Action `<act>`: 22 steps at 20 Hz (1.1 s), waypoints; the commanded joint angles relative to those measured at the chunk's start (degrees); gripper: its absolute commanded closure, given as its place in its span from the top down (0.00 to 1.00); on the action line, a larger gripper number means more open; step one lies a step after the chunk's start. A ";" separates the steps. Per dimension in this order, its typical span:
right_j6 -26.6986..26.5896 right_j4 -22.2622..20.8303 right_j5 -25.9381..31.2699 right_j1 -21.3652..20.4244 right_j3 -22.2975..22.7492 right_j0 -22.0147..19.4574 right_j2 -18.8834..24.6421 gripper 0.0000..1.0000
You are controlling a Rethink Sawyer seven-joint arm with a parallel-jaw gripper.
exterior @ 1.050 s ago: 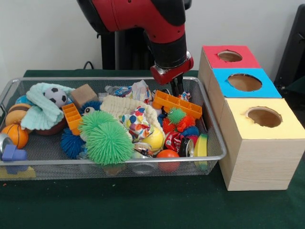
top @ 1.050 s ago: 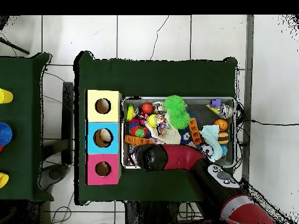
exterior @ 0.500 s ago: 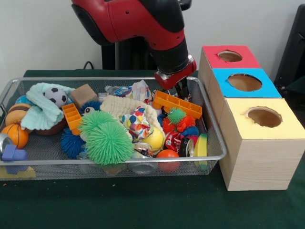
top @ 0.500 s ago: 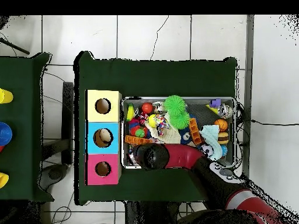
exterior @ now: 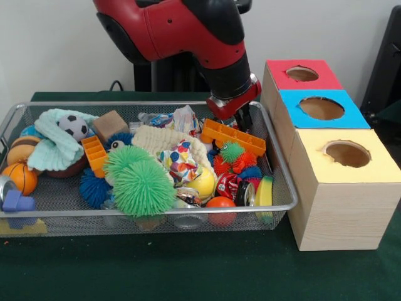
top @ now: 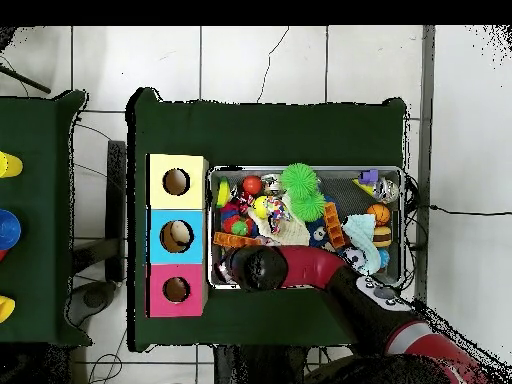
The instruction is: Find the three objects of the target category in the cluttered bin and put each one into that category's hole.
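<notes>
Tool (exterior: 240,119) hangs just above orange block (exterior: 233,137) in bin (exterior: 283,182).

The end effector (exterior: 241,118) shifted sideways toward the boxes (exterior: 331,144) and dipped a little, ending just behind the orange block (exterior: 233,137); nothing in the bin moved.

box tops (exterior: 321,108) red, blue, yellow | spiky ball (exterior: 143,185) green
</notes>
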 commanded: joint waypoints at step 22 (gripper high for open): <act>0.42 -6.26 3.45 2.06 -13.03 2.46 -1.74 1.00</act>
